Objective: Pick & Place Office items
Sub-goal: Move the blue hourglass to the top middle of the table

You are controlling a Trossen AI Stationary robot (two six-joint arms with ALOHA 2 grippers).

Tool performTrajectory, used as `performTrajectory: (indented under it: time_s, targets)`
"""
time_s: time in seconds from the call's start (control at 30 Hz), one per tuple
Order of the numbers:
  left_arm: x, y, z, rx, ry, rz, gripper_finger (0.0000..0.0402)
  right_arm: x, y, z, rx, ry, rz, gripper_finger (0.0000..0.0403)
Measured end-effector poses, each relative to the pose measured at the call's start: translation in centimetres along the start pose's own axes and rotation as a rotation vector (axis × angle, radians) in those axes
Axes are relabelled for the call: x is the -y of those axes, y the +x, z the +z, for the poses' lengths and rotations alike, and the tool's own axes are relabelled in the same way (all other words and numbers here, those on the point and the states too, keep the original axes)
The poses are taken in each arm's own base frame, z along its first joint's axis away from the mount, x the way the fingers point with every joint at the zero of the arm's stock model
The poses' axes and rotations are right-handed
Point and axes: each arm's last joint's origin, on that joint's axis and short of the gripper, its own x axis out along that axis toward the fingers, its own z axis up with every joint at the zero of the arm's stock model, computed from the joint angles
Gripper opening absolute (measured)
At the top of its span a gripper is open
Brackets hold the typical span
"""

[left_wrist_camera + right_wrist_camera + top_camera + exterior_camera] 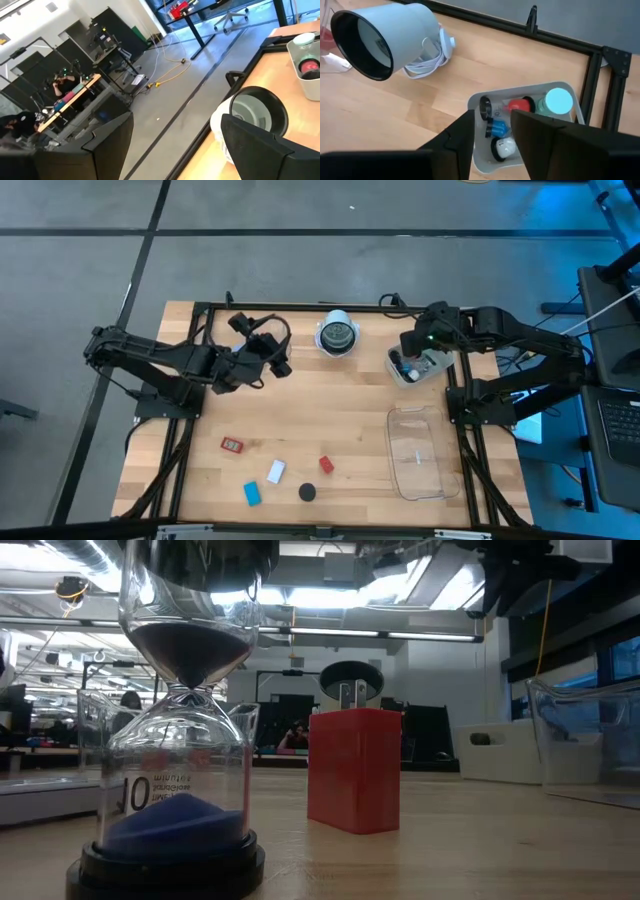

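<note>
Several office items lie near the table's front edge: a red-framed tag (232, 444), a white block (276, 471), a blue block (252, 493), a black round piece (307, 491) and a red block (326, 465). The low view shows the red block (354, 770) upright beside an hourglass (180, 740). A small white tray (425, 367) at the far right holds a teal cylinder (558, 101) and red (520, 105), blue (497, 127), white (504, 147) and black (485, 106) pieces. My right gripper (408, 348) (492, 135) hovers over this tray, open and empty. My left gripper (280, 360) (175, 150) is wide open and empty at the far side, just left of the middle.
A round black-rimmed white object (338, 335) (380, 40) lies at the far middle with its white cord beside it. An empty clear plastic tray (415, 450) stands at the right, nearer the front. Black frame rails (300, 307) edge the table.
</note>
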Motion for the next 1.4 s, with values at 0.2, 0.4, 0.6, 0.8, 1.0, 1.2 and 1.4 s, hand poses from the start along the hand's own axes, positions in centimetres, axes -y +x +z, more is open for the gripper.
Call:
performTrajectory:
  time_s: [0.2, 0.4, 0.6, 0.8, 1.0, 1.2, 1.4]
  targets:
    - [0.0, 0.1, -0.3, -0.014, 0.025, 0.002, 0.0299, -0.1, 0.1, 0.0, 0.007, -0.002, -0.005, 0.0133]
    - [0.0, 0.1, -0.7, -0.033, 0.044, -0.001, 0.0299, -0.1, 0.1, 0.0, 0.009, -0.008, -0.006, 0.0133]
    - [0.2, 0.1, -1.3, -0.062, 0.034, -0.076, 0.0299, 0.0, 0.1, 0.1, 0.020, -0.009, -0.013, 0.0133]
    - [0.5, -0.1, -2.2, -0.125, 0.037, -0.199, 0.0298, -0.2, -0.1, -0.1, 0.020, -0.021, -0.005, 0.0133]
    - [0.6, -0.2, -2.6, -0.158, 0.008, -0.241, 0.0298, -0.7, -0.3, -0.4, 0.030, -0.034, 0.032, 0.0134]
    - [1.6, -0.7, -2.7, -0.227, -0.038, -0.629, 0.0298, -1.9, -0.6, -0.5, 0.050, -0.083, 0.126, 0.0166]
    - [2.8, -2.0, -2.9, -0.295, -0.057, -0.953, 0.0298, -4.3, -0.1, -1.1, 0.042, -0.183, 0.202, 0.0227]
